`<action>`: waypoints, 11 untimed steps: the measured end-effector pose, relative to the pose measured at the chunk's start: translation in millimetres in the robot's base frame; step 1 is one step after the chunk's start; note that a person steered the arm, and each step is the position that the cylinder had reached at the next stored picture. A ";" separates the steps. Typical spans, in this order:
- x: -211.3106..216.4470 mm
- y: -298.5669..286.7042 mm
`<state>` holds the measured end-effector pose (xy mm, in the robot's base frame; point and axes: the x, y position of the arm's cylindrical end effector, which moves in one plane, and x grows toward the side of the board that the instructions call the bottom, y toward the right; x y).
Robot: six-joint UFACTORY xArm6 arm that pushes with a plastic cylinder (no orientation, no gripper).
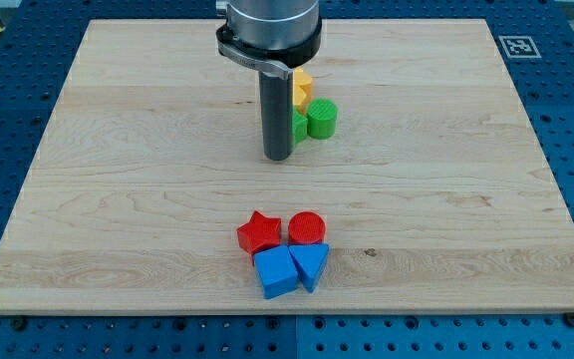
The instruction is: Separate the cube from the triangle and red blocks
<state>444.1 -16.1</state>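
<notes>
tip: my tip (pixel 278 158) is down on the board, upper middle. Bare rod, no jaws, so nothing held; it touches no block.
nearest blocks: just right of the rod, a yellow block (pixel 302 88), partly hidden so shape unclear; a green cylinder (pixel 322 118) below it; a second green block (pixel 298 124) mostly hidden behind the rod.
target: blue cube (pixel 275 271), lower middle, well apart from tip.
cluster: cube touches blue triangle (pixel 310 263) on its right and red star (pixel 259 232) above it; red cylinder (pixel 306 228) sits above the triangle.
board: wooden table top (pixel 118 150).
step: approach, no push started, I'd say.
next move: probably get the tip in at the cube/triangle seam or above-right of the cube, then shove it down-left. Tight gap, so there's a risk of dragging the star or triangle along.
</notes>
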 end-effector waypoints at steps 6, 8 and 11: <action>149.6 113.1; 174.7 81.0; 174.1 -2.6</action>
